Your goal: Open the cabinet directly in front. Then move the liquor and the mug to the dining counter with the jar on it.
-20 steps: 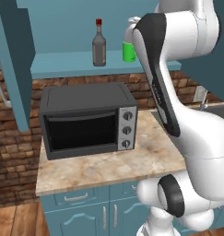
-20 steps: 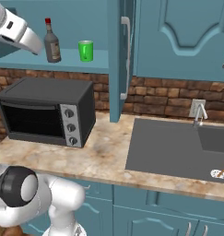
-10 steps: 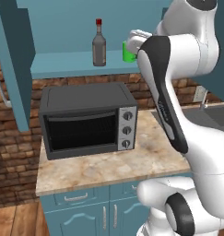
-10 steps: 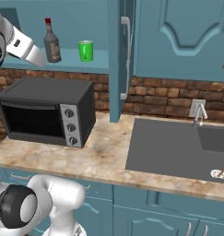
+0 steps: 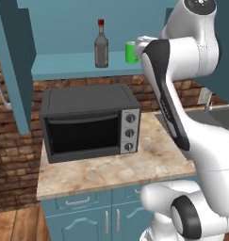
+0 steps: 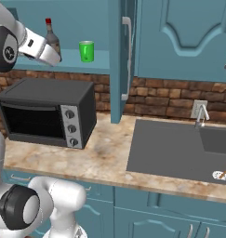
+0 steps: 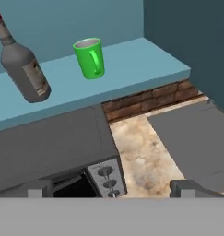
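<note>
Cabinet (image 6: 126, 56): doors swung open, shelf exposed. Opening step judged complete; fetching step in hand.
Liquor (image 7: 22, 69): upper left of hand view, upright on shelf.
Mug (image 7: 91, 57): upper centre, just right of the bottle, apart from it.
Gripper (image 7: 111, 191): released, jaws wide, nothing held, well short of both items, above the toaster oven (image 5: 90, 123).
Next move: advance toward one item and centre the jaws on it.
Change: forearm has swung rightward since the earlier left base view, mug now partly uncovered.

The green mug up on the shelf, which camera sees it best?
The hand view: the mug stands whole, handle facing the camera, beside the liquor. The right base view shows it whole but smaller; in the left base view the arm hides part of it.
</note>
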Controlling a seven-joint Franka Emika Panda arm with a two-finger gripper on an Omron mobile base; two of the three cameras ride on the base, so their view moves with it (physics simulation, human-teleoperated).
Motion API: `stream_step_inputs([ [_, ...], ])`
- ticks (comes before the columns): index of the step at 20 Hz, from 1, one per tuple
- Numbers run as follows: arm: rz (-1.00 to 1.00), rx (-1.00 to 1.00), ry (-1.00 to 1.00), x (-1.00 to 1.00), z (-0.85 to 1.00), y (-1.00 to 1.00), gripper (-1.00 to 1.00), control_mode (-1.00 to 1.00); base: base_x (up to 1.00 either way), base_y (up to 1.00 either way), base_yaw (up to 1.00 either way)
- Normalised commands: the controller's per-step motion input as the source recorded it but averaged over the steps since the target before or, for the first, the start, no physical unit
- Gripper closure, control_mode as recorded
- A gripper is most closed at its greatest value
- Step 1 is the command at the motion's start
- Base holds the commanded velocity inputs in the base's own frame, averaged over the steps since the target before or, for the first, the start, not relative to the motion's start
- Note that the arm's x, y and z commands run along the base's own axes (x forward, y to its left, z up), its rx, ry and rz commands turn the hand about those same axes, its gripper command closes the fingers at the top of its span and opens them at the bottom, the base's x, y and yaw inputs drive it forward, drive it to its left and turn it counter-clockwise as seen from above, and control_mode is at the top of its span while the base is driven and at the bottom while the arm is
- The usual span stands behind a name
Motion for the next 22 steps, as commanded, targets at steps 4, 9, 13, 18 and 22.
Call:
stream_step_inputs([
  [4, 0.03, -0.20, 0.00, 0.14, 0.00, -0.02, -1.00, -1.00, 0.00, 0.00, 0.00],
  [9, 0.04, -0.11, 0.00, 0.03, 0.00, -0.11, -1.00, -1.00, 0.00, 0.00, 0.00],
  [13, 0.00, 0.00, 0.00, 0.01, -0.07, -0.19, -1.00, -1.00, 0.00, 0.00, 0.00],
  [18, 0.03, 0.01, 0.00, 0.44, -0.11, -0.04, -1.00, -1.00, 0.00, 0.00, 0.00],
  [22, 0.12, 0.02, 0.00, 0.54, -0.06, 0.00, -1.00, -1.00, 0.00, 0.00, 0.00],
])
